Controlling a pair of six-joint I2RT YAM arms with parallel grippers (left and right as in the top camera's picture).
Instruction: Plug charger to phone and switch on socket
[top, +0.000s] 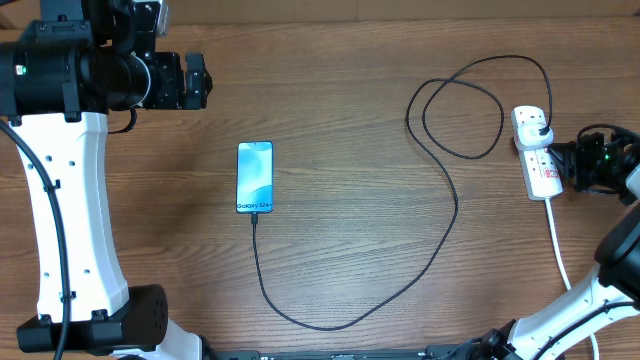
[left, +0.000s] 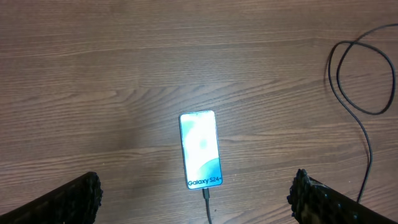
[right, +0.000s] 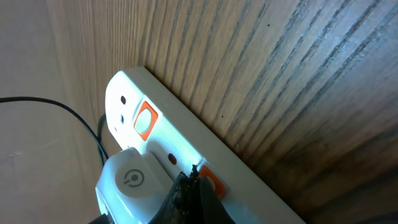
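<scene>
The phone (top: 254, 177) lies flat at centre left with its screen lit, and also shows in the left wrist view (left: 200, 149). The charger's connector (left: 206, 195) sits in the phone's lower end. Its thin black cable (top: 447, 215) runs down, curves right and loops up to a plug (top: 538, 124) seated in the white socket (top: 540, 165). My left gripper (top: 197, 80) hangs open high above the phone, with nothing between its fingers (left: 73, 200). My right gripper (right: 194, 173) is shut, its tips resting on the socket (right: 186, 140) at an orange switch (right: 213, 181), beside the plug (right: 130, 182).
The socket's thick white cord (top: 557, 245) runs toward the front right edge. A second orange switch (right: 145, 120) sits further along the strip. Bare wooden table (top: 350, 90) lies between the phone and the cable loop.
</scene>
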